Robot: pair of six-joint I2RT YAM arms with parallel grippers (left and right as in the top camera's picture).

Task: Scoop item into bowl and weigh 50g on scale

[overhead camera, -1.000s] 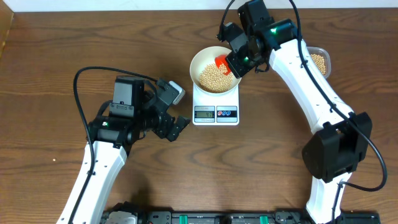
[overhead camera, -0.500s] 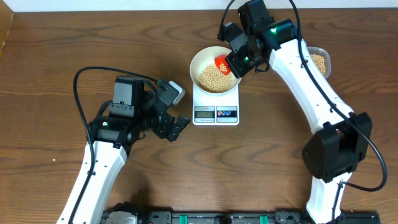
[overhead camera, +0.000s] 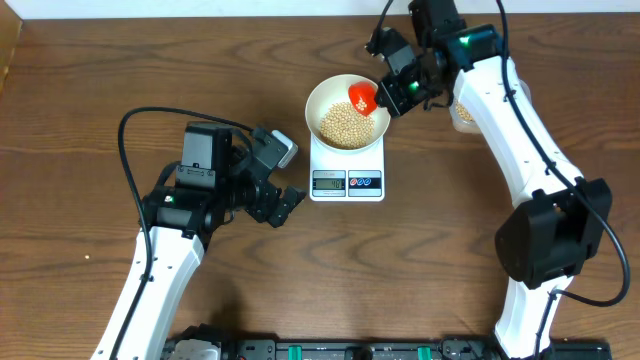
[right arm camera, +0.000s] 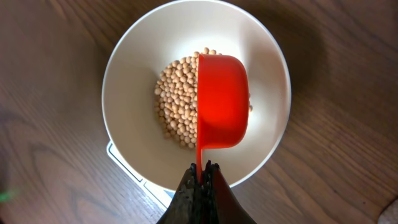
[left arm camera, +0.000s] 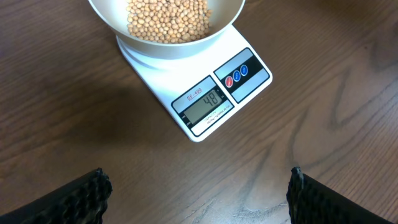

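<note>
**While the red scoop (right arm camera: pixel 222 102) hangs over the bowl (overhead camera: pixel 318 95), count one of each**

As you look down, you have one white bowl standing on one scale (left arm camera: pixel 205 109), one scoop and two hands. Your right hand (right arm camera: pixel 200 177) is clamped on the scoop's handle, above the beans (right arm camera: pixel 177 106), which are too many to count and lie heaped in the bowl. Your left hand (left arm camera: pixel 199 198) gapes wide and empty above the bench (overhead camera: pixel 80 110), beside the scale. The display seems to read 48. The bowl hides most of the scale's platform.

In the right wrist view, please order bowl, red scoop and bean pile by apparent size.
Largest: bowl.
Then scoop and beans look about alike; the scoop is nearer the camera and hides some beans, so I leave them unranked.
</note>
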